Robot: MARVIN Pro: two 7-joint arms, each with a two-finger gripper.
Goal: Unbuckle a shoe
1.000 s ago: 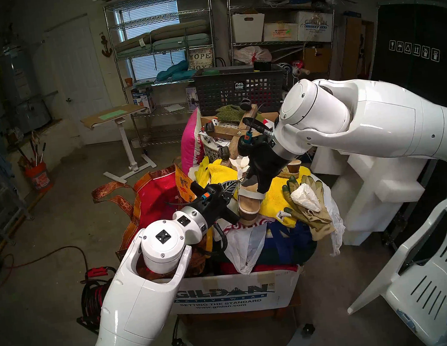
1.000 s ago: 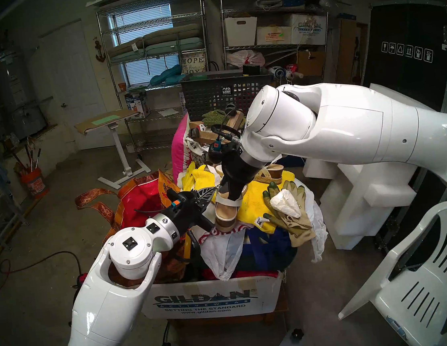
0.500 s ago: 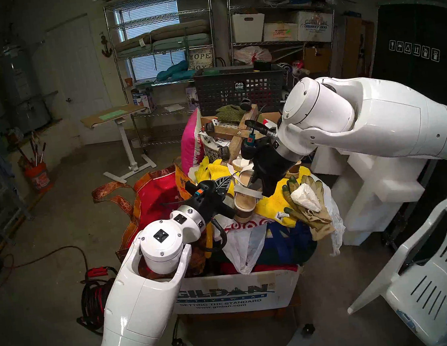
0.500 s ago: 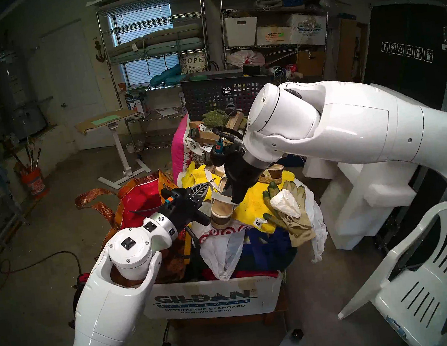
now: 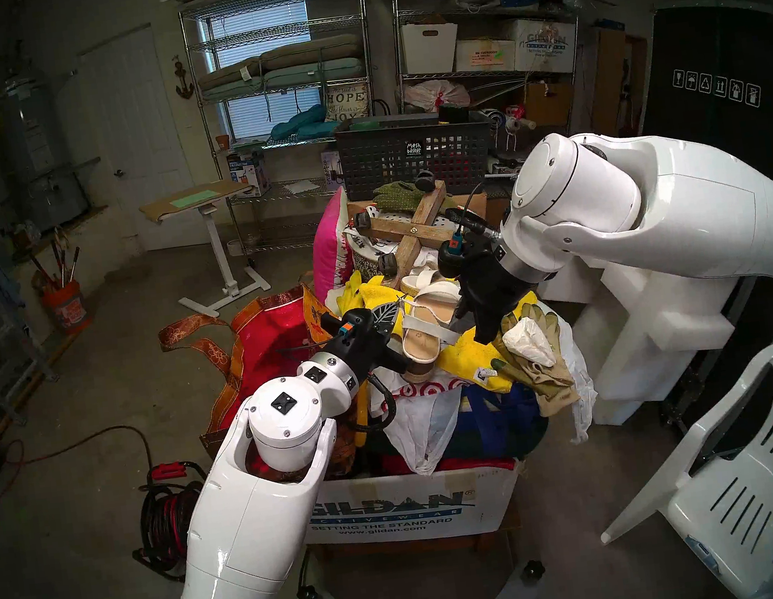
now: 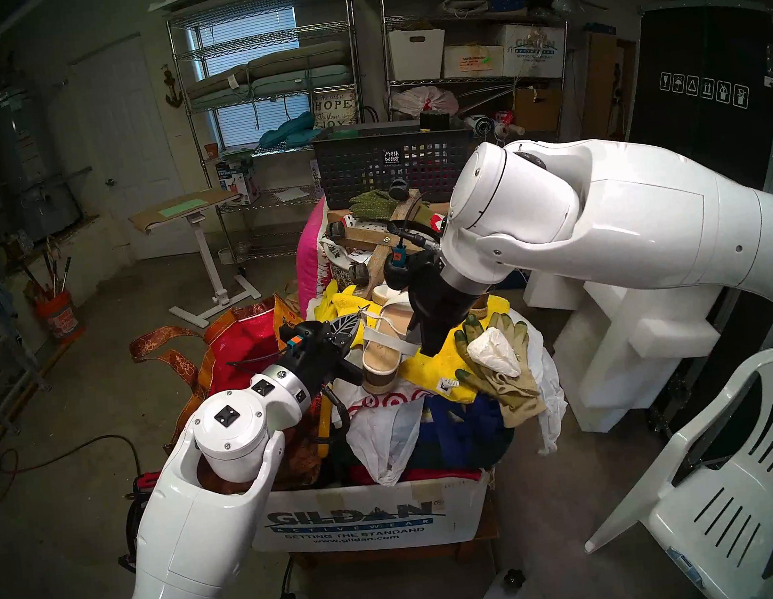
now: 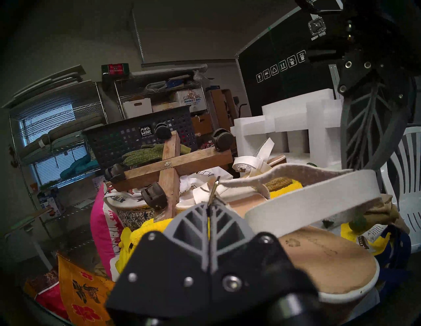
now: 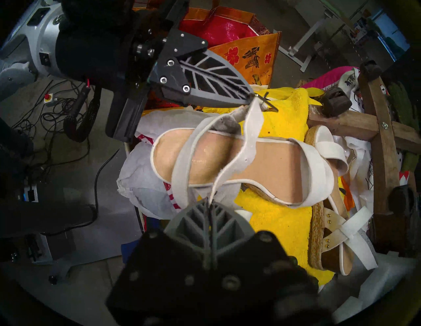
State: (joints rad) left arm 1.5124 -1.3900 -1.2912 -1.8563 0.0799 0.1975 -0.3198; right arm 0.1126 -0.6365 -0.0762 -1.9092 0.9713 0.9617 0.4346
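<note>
The shoe (image 5: 421, 343), a white-strapped platform sandal with a tan footbed (image 8: 227, 159), lies heel toward me on the yellow towel (image 5: 472, 359) atop the clutter pile. My left gripper (image 8: 250, 98) is shut on the gold buckle at the thin ankle strap; the buckle pin (image 7: 215, 189) sticks up past its fingertips. My right gripper (image 8: 209, 202) is shut on the loose end of that strap (image 8: 249, 145), which stretches between the two grippers. From the head, the left gripper (image 5: 395, 310) is at the shoe's left and the right gripper (image 5: 460, 315) at its right.
The twin sandal (image 8: 330, 227) lies just behind. A wooden caster cross (image 5: 419, 229), black mesh basket (image 5: 410, 153), work gloves (image 5: 533, 346), a red tote (image 5: 273, 344) and the Gildan box (image 5: 401, 513) crowd around. A white chair (image 5: 759, 464) and foam blocks (image 5: 657, 307) stand to the right.
My right gripper has moved right and slightly toward me, drawing the strap out with it. The shoe has tipped from steeply propped to lying flatter. The left gripper shifted slightly back, still shut on the buckle.
</note>
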